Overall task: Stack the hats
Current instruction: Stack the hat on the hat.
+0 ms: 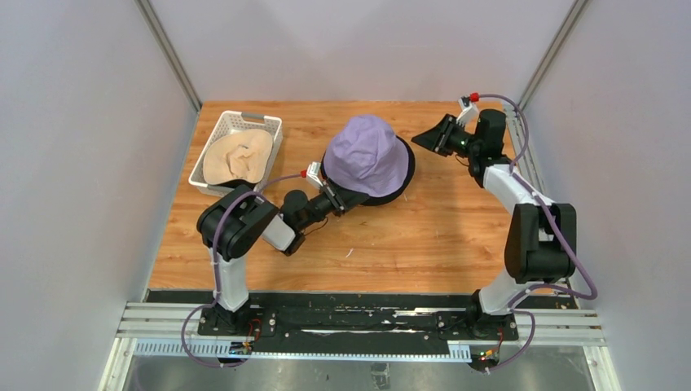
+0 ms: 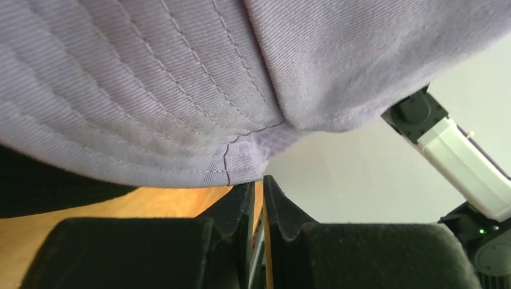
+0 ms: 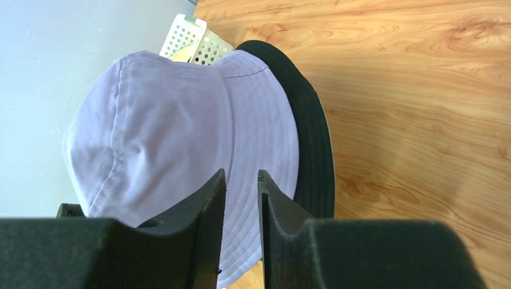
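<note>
Grey walls closed in a wooden table [image 1: 424, 236] on my screen. Toward the middle of its far half sat the lavender hat [image 1: 368, 153], crown up. It rested on a black hat [image 1: 383, 197], whose brim showed as a dark crescent along the near and right sides. I could not tell what, if anything, lay beneath the black one. At the far left corner stood a white lattice basket [image 1: 232, 122], and a beige hat [image 1: 238, 156] lay crumpled inside it.

My left arm reached in low from the near left, and the left gripper [image 1: 336, 194] was at the near-left edge of the stacked brims. Through its wrist camera I saw the fingers [image 2: 238, 205] parted by a thin slit with nothing between them. The lavender brim hung just above their tips; whether they touched the cloth I could not tell.

The right gripper [image 1: 420, 138] hung raised at the far right, apart from the hats and aimed toward them. Its fingers [image 3: 211, 198] stood a little apart and empty, with the lavender crown and black brim in sight past them.
</note>
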Controlling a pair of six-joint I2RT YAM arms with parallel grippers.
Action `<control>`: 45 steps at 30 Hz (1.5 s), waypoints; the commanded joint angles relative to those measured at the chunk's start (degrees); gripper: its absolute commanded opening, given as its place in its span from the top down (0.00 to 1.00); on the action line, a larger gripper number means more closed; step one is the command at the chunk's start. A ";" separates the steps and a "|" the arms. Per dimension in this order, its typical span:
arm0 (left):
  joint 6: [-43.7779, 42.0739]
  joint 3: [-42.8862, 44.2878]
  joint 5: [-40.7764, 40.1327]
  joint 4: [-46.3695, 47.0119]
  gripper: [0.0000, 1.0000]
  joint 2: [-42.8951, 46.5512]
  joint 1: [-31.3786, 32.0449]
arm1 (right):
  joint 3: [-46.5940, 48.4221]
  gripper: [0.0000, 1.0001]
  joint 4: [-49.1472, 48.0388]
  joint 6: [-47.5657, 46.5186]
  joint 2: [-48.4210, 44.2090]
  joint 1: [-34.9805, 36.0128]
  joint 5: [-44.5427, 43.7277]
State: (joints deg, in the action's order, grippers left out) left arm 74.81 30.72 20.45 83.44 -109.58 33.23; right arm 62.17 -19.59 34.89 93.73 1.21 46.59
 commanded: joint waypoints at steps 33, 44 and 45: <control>-20.88 -9.20 -23.88 -44.05 0.72 42.01 11.15 | -17.18 0.42 -3.14 7.18 -15.74 -2.81 4.20; -28.21 -4.37 -33.30 -70.06 0.34 61.48 0.58 | -26.31 0.41 -28.57 22.73 -6.91 -3.94 7.72; -28.55 -3.88 -32.44 -70.86 0.34 60.92 -0.97 | -26.58 0.41 -29.85 23.31 -6.23 -3.94 7.79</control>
State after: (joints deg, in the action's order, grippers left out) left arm 49.78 24.62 -11.00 22.70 -48.01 37.01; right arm 36.95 -38.33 52.77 85.65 -1.91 52.40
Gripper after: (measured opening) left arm 0.661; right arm 0.585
